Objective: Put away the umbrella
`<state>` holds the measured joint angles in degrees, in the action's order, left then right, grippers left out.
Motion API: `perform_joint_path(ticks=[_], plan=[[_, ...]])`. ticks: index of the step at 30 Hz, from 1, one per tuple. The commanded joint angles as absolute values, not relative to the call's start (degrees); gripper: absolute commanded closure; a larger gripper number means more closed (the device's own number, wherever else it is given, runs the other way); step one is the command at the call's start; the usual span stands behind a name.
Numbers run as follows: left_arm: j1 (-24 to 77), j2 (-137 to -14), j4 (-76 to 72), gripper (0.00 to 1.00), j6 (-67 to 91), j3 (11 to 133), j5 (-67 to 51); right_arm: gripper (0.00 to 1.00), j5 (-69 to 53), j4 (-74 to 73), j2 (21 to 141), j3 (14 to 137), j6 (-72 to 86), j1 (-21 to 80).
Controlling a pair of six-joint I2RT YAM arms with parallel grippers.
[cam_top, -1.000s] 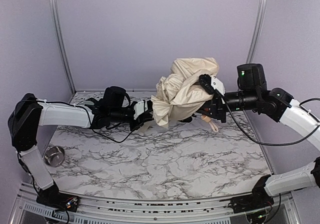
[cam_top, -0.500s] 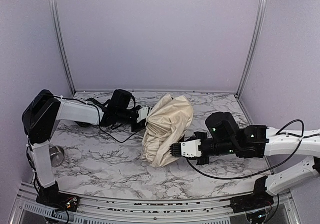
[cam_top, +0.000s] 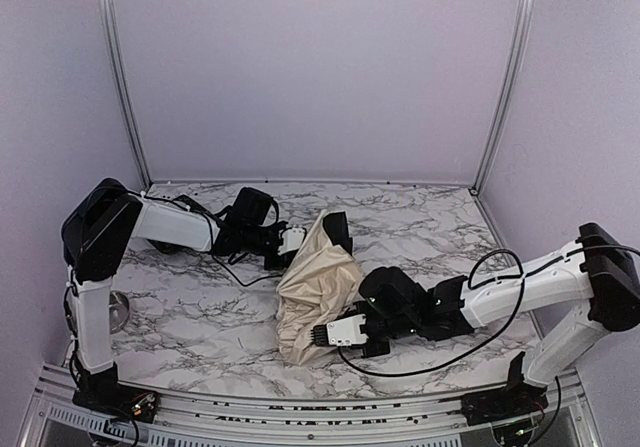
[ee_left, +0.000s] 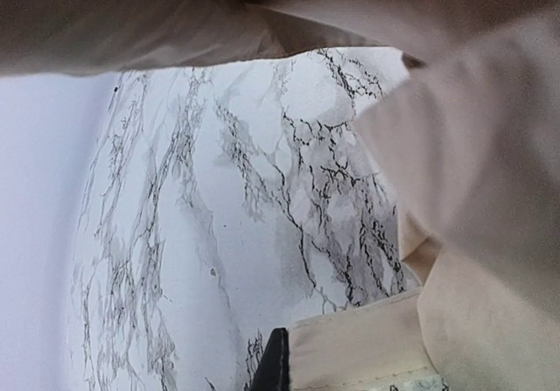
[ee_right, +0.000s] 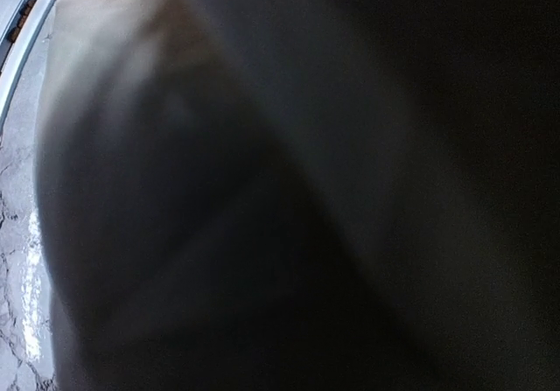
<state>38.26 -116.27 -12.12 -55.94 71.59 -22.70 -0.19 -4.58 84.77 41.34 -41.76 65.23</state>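
The umbrella [cam_top: 318, 282] is a crumpled cream-beige bundle lying on the marble table in the middle of the top view. A black part [cam_top: 337, 230] sticks out at its far end. Its shaft and knob handle are hidden. My left gripper [cam_top: 292, 243] is at the bundle's upper left edge, shut on a fold of its fabric [ee_left: 367, 347]; one black fingertip [ee_left: 276, 365] shows beside that fold. My right gripper [cam_top: 322, 334] is pressed into the bundle's near right side, its fingers together in the fabric. The right wrist view is dark, blocked by fabric [ee_right: 131, 102].
A small steel bowl [cam_top: 117, 308] sits at the table's left, partly behind the left arm. Metal frame rails [cam_top: 300, 407] run along the near edge. Purple walls close in the back and sides.
Both grippers have brought the umbrella down from mid-air onto the table. The right arm swung down and left towards the near side; the bundle now lies flatter and nearer.
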Motion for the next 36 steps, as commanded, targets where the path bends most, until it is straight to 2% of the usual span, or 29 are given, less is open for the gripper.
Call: perform_joint_path(ticks=[1, 7, 13, 17, 20, 22, 24, 27, 30, 32, 34, 36], plan=[[36.4, -117.3, -19.0, 1.00, -55.7, 75.8, -15.6, 1.00, -10.9, -9.0, 90.7, 42.1, -36.2, 67.6], [36.4, -119.0, -22.4, 1.00, -56.1, 75.7, -12.1, 1.00, -13.6, -12.5, 96.9, 45.1, -31.9, 67.5], [36.3, -122.0, -27.2, 0.99, -53.7, 78.0, -2.4, 1.00, -15.6, -16.1, 101.7, 48.7, -30.2, 67.3], [35.5, -125.2, -28.1, 0.78, -48.4, 83.9, 7.2, 1.00, -16.2, -21.3, 107.3, 52.9, -29.0, 65.3], [34.2, -125.8, -28.3, 0.42, -43.5, 86.2, 11.9, 1.00, -15.2, -23.7, 110.5, 55.7, -26.6, 62.8], [33.2, -125.5, -28.4, 0.27, -41.0, 86.9, 14.6, 1.00, -15.8, -24.8, 111.4, 57.1, -25.4, 61.7], [32.2, -124.8, -28.8, 0.18, -39.1, 87.2, 17.8, 1.00, -16.2, -25.6, 112.0, 57.9, -25.1, 61.3], [31.7, -121.4, -29.1, 0.10, -37.9, 85.2, 21.8, 1.00, -16.7, -27.4, 113.0, 58.9, -24.7, 61.2], [32.2, -113.3, -29.4, 0.07, -36.3, 78.5, 20.3, 1.00, -19.0, -30.5, 114.5, 60.8, -23.9, 60.7], [33.1, -105.9, -29.7, 0.09, -34.5, 71.7, 19.4, 1.00, -21.4, -32.4, 115.6, 62.2, -22.7, 60.0], [34.7, -97.4, -29.6, 0.14, -32.7, 63.9, 18.2, 1.00, -24.2, -33.7, 116.4, 63.2, -21.8, 59.4], [37.9, -88.2, -29.4, 0.25, -31.9, 54.9, 15.4, 1.00, -27.2, -34.6, 117.1, 63.9, -21.3, 59.1]])
